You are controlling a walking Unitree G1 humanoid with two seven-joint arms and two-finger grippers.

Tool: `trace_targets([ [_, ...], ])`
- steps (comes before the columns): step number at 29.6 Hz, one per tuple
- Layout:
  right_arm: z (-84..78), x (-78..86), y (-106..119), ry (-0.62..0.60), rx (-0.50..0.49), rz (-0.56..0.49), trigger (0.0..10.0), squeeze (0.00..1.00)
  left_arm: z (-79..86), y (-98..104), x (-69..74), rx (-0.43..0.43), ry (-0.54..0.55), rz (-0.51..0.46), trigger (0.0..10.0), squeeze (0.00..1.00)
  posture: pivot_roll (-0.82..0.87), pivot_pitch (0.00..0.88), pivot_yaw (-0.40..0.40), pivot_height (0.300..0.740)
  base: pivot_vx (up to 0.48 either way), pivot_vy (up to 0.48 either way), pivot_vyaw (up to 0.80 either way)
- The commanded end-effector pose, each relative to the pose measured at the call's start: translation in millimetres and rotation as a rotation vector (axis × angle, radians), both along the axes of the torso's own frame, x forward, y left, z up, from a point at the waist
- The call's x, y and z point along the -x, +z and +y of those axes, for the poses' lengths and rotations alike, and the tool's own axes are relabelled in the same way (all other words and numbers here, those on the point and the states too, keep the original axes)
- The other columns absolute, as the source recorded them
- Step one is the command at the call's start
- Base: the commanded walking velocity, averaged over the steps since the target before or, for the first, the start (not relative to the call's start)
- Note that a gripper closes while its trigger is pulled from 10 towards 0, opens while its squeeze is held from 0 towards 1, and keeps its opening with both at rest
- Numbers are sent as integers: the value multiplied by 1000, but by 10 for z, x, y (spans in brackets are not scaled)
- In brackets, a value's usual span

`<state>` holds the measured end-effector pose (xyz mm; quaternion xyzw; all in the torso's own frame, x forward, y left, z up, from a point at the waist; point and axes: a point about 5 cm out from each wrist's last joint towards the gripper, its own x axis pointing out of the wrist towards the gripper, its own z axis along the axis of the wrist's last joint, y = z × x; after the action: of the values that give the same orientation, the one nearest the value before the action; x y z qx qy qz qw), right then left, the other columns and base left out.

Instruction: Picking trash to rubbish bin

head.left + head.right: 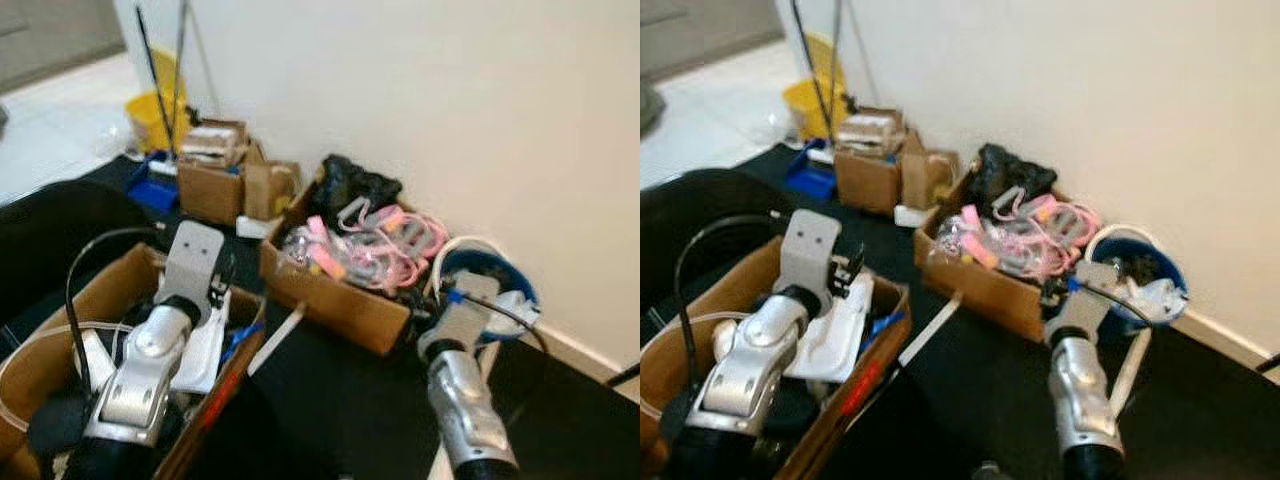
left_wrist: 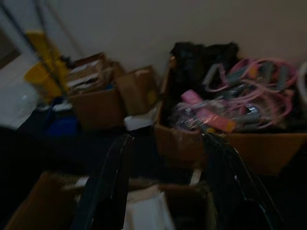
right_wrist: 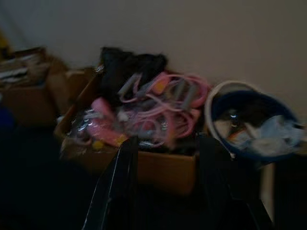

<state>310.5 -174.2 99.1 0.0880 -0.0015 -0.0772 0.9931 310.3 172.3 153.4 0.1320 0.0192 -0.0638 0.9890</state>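
A blue rubbish bin [image 1: 512, 283] with a white rim stands against the wall at the right, with crumpled white and mixed trash inside [image 3: 280, 132]. To its left, a cardboard box [image 1: 330, 296] holds pink cables [image 1: 385, 245] and a black bag [image 1: 355, 185]. My right arm [image 1: 465, 395] reaches toward the gap between that box and the bin. My right gripper [image 3: 168, 140] is open and holds nothing. My left arm [image 1: 150, 360] hangs over a near cardboard box [image 1: 95, 290] that holds white pieces [image 1: 205, 345]. My left gripper [image 2: 168, 139] is open and holds nothing.
Smaller cardboard boxes [image 1: 215, 185] sit further back along the wall, beside a yellow mop bucket [image 1: 152, 115] and a blue dustpan [image 1: 150, 192]. A white strip [image 1: 276, 340] lies on the black floor mat between the two near boxes. The white wall [image 1: 450, 100] closes off the right.
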Motion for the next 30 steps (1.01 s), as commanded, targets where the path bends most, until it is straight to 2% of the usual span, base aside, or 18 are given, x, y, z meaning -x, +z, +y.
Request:
trace_targets([
  [1,-3,53,-103,-12,-8,42,10000,0,17,-49,21,-1,4,16,10000,0,14,149,-12,740,0,0,-800],
  [30,-8,74,-127,-20,2,47,10000,0,14,-54,4,7,-9,10,10000,0,7,116,1,740,0,0,-800],
])
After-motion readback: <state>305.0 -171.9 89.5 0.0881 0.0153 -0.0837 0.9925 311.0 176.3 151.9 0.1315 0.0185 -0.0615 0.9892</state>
